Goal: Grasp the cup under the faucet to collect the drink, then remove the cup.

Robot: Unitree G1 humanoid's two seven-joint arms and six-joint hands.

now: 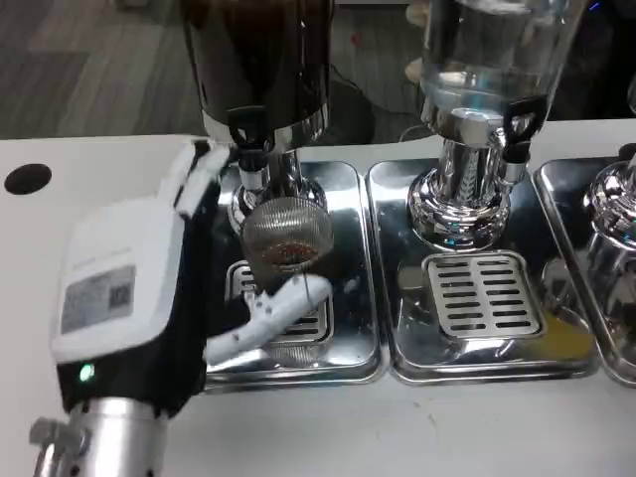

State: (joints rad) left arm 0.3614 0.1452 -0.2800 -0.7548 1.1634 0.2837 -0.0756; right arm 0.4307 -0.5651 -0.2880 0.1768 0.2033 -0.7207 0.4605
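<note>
Fingers (260, 318) of left hand (129, 298) spread, holding nothing; cup (286, 238) just beyond them, apart, standing on steel tray (358, 328) under dark dispenser's faucet (250, 134).

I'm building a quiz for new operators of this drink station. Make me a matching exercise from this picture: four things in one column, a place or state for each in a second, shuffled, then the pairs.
Things
1. cup
2. left hand
3. clear dispenser
4. black hole in table

Places or states
A. far left of the white tabletop
B. under the dark dispenser's faucet, brown drink inside
C. above the middle tray
D. beside the cup, fingers apart

Pairs: 1-B, 2-D, 3-C, 4-A
</note>
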